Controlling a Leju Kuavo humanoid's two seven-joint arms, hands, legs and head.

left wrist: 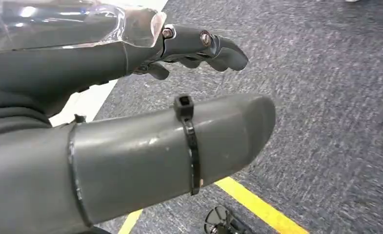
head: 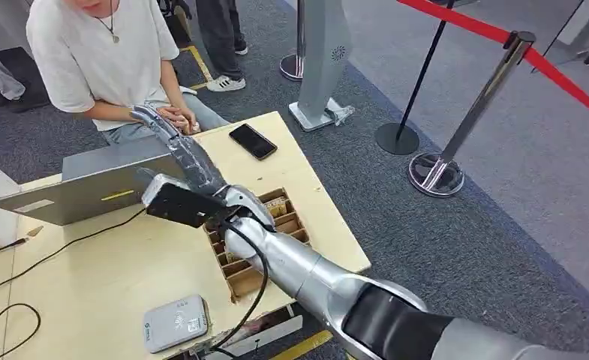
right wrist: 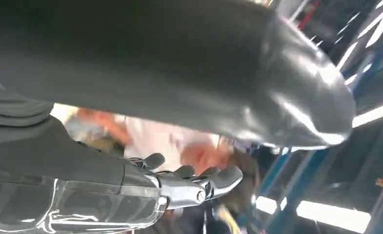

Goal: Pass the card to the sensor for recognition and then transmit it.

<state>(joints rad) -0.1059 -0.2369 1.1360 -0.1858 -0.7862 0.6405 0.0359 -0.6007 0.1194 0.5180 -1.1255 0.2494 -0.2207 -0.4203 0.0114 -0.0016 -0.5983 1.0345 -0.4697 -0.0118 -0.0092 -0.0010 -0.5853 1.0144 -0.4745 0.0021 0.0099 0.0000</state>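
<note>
The card reader (head: 175, 322) lies at the tabletop's (head: 88, 285) near edge. The left hand (left wrist: 179, 73) hangs over carpet, fingers apart, empty. The right hand (head: 167, 133) reaches toward a seated person (head: 103, 52), empty, fingers spread; the card's whereabouts are unclear.

One desk (head: 111, 277), one open laptop (head: 88, 191), one black phone (head: 253, 141) beyond the laptop, one grey card reader (head: 175, 323) nearer than the laptop, one divided cardboard box (head: 242, 274), three stanchion posts (head: 456, 135), one seated person (head: 107, 60)
</note>
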